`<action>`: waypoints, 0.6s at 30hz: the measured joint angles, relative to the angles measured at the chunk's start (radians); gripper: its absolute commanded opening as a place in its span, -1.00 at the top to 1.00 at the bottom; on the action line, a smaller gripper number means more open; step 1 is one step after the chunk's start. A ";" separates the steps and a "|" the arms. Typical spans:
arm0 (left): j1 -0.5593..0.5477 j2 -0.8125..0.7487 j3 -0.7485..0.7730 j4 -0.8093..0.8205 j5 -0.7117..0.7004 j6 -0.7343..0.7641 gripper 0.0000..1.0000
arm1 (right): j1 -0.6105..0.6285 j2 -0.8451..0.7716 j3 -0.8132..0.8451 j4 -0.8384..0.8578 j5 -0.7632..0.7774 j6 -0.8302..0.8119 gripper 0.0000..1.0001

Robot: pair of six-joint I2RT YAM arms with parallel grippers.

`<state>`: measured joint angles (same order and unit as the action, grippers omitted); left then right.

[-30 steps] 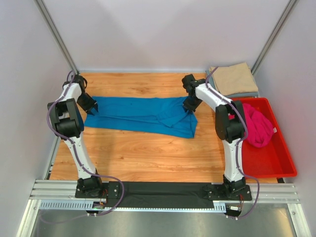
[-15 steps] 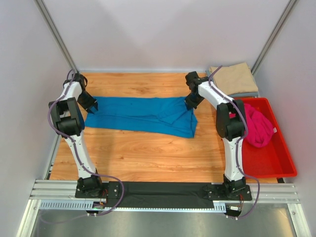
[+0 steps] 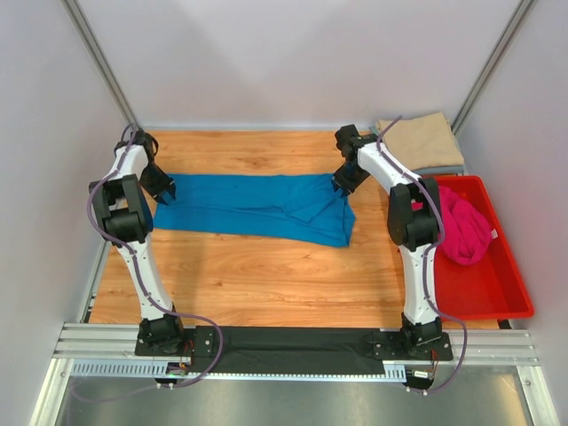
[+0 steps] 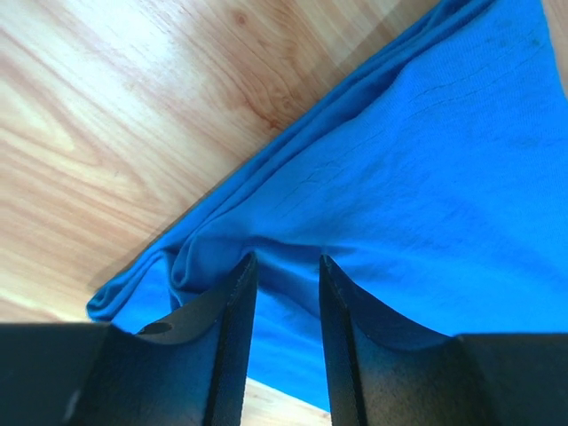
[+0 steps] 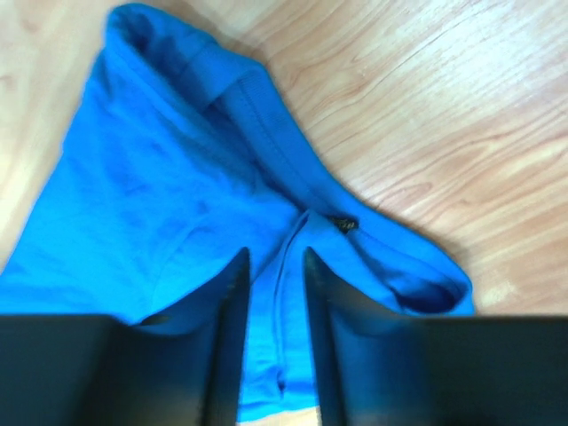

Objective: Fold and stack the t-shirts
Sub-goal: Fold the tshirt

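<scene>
Mid-fold: left end effector [image 4: 284, 259] and right end effector [image 5: 275, 253] each hover over an end of the bright blue t-shirt [image 3: 253, 206]; the next move probably calls for a synchronized lift and fold-over.

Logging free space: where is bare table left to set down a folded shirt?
The widest bare table lies between the blue shirt and the arm bases. A narrower strip runs behind the shirt along the back wall. The right side is crowded: beige shirt, red bin with pink shirt.
</scene>
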<state>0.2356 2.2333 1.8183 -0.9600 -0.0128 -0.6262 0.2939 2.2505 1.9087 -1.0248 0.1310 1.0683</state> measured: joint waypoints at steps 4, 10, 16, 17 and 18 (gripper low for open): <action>0.000 0.000 0.046 -0.031 -0.011 0.004 0.11 | 0.007 -0.020 0.026 -0.032 0.002 0.006 0.26; 0.000 -0.014 0.099 -0.048 -0.022 0.010 0.10 | 0.061 -0.123 -0.095 -0.028 -0.011 0.081 0.19; -0.016 -0.079 0.004 -0.034 -0.048 0.051 0.20 | 0.161 -0.150 -0.171 -0.011 -0.056 0.142 0.17; -0.022 -0.087 -0.012 -0.030 -0.049 0.058 0.22 | 0.176 -0.150 -0.171 -0.003 -0.058 0.148 0.17; -0.028 -0.096 -0.031 -0.024 -0.049 0.064 0.27 | 0.187 -0.150 -0.171 0.002 -0.060 0.152 0.17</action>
<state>0.2073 2.1376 1.7870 -0.9836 -0.0616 -0.5617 0.4812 2.1002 1.7378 -1.0229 0.0708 1.2205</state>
